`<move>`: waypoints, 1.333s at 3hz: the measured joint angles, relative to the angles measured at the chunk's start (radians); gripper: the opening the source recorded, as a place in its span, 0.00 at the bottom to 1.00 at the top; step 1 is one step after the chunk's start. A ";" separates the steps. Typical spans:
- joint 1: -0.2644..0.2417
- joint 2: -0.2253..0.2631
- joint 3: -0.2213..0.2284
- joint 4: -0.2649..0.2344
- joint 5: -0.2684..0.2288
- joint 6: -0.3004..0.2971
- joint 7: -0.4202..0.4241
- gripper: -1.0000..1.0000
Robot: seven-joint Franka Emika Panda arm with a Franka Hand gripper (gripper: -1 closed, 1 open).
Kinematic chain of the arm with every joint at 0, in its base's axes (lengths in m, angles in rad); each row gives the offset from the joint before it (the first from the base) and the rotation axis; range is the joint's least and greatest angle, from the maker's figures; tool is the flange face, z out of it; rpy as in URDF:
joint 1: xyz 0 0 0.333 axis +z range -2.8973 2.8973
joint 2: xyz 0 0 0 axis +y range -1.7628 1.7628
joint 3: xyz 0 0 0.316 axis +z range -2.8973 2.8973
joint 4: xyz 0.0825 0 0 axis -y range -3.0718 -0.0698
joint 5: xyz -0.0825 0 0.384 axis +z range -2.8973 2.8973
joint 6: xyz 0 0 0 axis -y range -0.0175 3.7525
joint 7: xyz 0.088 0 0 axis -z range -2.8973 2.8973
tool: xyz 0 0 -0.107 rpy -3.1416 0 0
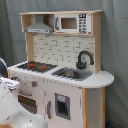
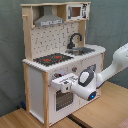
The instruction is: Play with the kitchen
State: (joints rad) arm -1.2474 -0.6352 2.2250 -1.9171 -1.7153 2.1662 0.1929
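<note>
The claw (image 2: pixel 61 81) sits at the control knob above the oven door (image 2: pixel 62 97) on the front of the kitchen (image 2: pixel 55 55); whether it is spread is unclear. To open that door well, pull outward slowly and level, without twisting.

A grey curtain (image 1: pixel 117 45) hangs as the backdrop in both exterior views, falling in soft vertical folds across the whole background (image 2: pixel 10 55). In the second exterior view, a light wooden desk (image 2: pixel 112 107) fills the bottom of the scene. Its top is made of separate panels, with a dark seam running diagonally between them near the lower middle. A corner of the desk (image 2: pixel 20 119) shows at the second exterior view's lower left.
</note>
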 joint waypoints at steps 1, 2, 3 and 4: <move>0.000 0.000 0.000 0.000 -0.001 0.000 -0.103 0.00; 0.000 0.001 -0.001 0.000 0.002 0.008 -0.174 0.00; 0.000 0.001 -0.001 0.000 0.002 0.010 -0.174 1.00; 0.035 0.022 0.015 0.013 0.084 0.009 -0.130 1.00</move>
State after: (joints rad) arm -1.2126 -0.6128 2.2403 -1.9037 -1.6315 2.1747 0.0633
